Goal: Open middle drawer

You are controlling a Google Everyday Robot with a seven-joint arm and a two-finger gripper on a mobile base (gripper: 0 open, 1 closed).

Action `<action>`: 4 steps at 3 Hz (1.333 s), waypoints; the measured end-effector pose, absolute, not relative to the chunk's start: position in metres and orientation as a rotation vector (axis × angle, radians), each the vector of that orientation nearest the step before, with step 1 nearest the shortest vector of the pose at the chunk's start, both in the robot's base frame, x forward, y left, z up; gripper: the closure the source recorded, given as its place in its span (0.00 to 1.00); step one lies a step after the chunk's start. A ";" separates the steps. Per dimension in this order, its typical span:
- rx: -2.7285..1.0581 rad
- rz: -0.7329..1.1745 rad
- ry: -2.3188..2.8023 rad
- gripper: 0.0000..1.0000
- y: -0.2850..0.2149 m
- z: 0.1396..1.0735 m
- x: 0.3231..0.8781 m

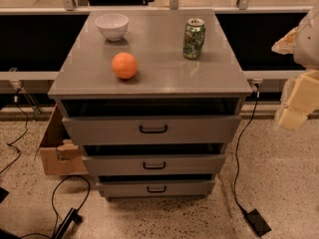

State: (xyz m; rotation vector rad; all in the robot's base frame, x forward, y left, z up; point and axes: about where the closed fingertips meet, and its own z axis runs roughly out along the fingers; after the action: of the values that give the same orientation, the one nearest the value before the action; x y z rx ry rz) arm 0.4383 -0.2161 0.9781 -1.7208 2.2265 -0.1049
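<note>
The end effector point(291, 117) is hanging at the right edge of the view, apart from the cabinet point(70, 128) and touching nothing; it is wide open. The middle drawer point(154, 160) is sitting between the top drawer point(99, 130) and the bottom drawer point(119, 188), a dark gap showing above its front. On the surface point(164, 78) a bowl point(111, 26), an orange point(124, 65) and a can point(194, 38) are standing apart from one another
</note>
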 end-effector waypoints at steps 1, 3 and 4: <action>-1.721 -0.105 2.226 0.00 -0.216 0.978 0.438; -1.625 -0.123 2.210 0.00 -0.193 0.922 0.414; -1.605 -0.133 2.239 0.00 -0.172 0.850 0.413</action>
State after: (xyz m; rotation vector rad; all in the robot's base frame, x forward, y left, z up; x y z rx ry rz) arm 0.4133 -0.1721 0.8503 -1.6049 2.2395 -0.1325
